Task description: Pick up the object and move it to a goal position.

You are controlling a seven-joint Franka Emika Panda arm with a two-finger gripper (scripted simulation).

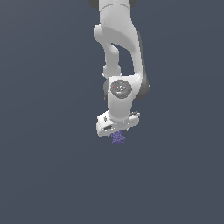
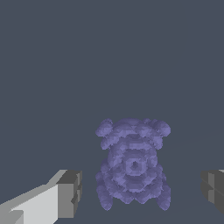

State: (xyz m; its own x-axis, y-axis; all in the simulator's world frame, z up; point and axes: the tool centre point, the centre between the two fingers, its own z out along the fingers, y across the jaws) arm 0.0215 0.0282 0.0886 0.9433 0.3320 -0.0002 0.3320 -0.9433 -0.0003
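Note:
The object [image 2: 132, 164] is a small purple-blue lumpy clump with a bumpy surface. In the wrist view it lies between my two grey fingertips [image 2: 70, 192], with a clear gap on each side. My gripper [image 2: 142, 192] is open around it, touching neither side. In the exterior view the object [image 1: 117, 138] peeks out just under the white gripper [image 1: 118, 133], whose fingers are mostly hidden by the hand. The arm reaches down from the top of that view.
A plain dark grey-blue surface [image 1: 43, 175] fills the scene on all sides. No other objects, containers or edges show in either view.

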